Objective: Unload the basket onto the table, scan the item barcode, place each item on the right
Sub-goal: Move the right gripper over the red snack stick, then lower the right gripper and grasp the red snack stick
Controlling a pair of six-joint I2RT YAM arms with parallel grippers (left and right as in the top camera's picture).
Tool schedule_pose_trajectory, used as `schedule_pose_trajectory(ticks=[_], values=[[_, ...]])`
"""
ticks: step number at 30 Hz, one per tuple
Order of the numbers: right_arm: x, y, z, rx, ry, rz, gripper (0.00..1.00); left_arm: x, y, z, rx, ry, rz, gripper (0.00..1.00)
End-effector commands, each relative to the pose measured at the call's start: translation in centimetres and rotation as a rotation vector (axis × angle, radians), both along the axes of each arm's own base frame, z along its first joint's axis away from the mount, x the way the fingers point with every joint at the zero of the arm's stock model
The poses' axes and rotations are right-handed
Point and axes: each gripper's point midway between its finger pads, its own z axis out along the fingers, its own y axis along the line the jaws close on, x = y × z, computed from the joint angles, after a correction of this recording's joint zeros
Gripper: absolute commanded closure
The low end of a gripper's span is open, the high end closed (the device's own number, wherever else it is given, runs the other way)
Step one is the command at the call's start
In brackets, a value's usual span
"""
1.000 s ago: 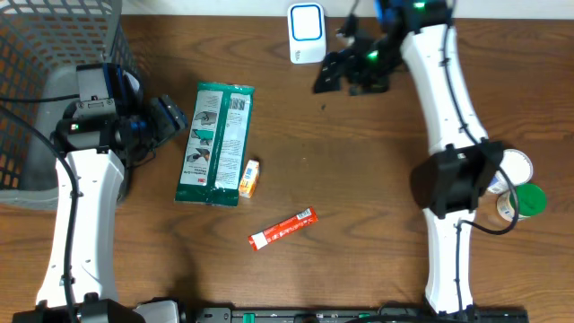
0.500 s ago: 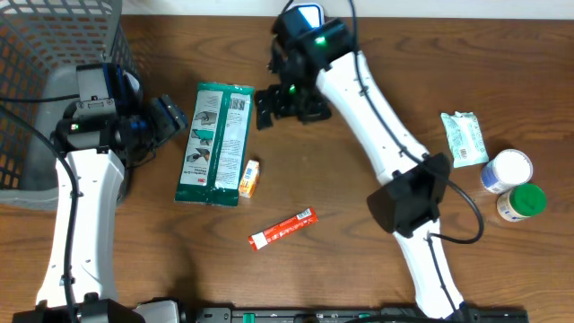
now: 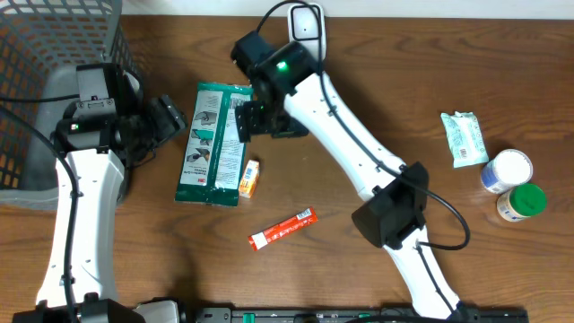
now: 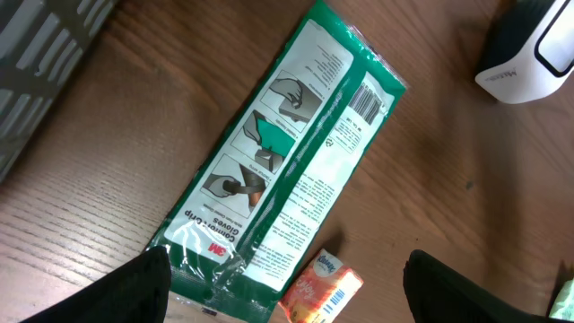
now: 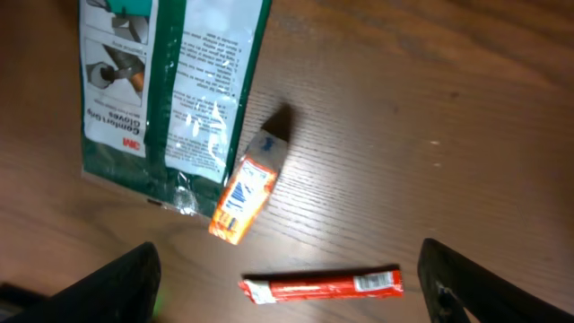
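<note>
Right fingers (image 5: 453, 283) hanging apart, empty, above glove pack (image 3: 212, 148); left fingers (image 4: 134, 292) apart too. Best: pinching pack's long edge, leaving barcode (image 4: 363, 100) uncovered, facing scanner (image 3: 307, 25).

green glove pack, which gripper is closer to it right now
Right. From overhead the right gripper overlaps the upper right edge of the green glove pack, hovering above it. The left gripper sits just off its upper left edge, with a gap between.

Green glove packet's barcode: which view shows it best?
Left wrist: the green glove packet fills the frame, its barcode clear near the upper end. Overhead shows the packet whole but the barcode tiny; right wrist shows only its other end, no barcode.
</note>
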Motion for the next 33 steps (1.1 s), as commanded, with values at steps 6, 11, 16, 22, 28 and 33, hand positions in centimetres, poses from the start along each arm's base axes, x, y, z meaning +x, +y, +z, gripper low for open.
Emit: schedule_pose_trajectory(ticks=[6, 11, 16, 22, 28, 33], values=[[-2.3, 0.2, -2.4, -0.078, 0.032, 0.003, 0.23, 0.4, 0.1, 0.7, 0.000, -0.018, -0.009, 0.19], [-3.9, -1.4, -2.7, -0.140, 0.084, 0.135, 0.17, 0.4, 0.1, 0.7, 0.000, -0.018, -0.009, 0.19], [-4.8, -3.1, -2.7, -0.212, 0.123, 0.153, 0.18, 0.4, 0.1, 0.7, 0.000, -0.018, -0.009, 0.19], [-5.8, -4.1, -2.5, -0.244, 0.163, 0.159, 0.57, 0.4, 0.1, 0.7, 0.000, -0.018, -0.009, 0.19], [-6.9, -4.5, -0.7, -0.214, 0.160, 0.161, 0.99, 0.4, 0.1, 0.7, 0.000, -0.018, -0.009, 0.19], [-9.2, -7.7, 0.8, -0.285, 0.159, 0.058, 0.99, 0.4, 0.1, 0.7, 0.000, -0.018, -0.009, 0.19]])
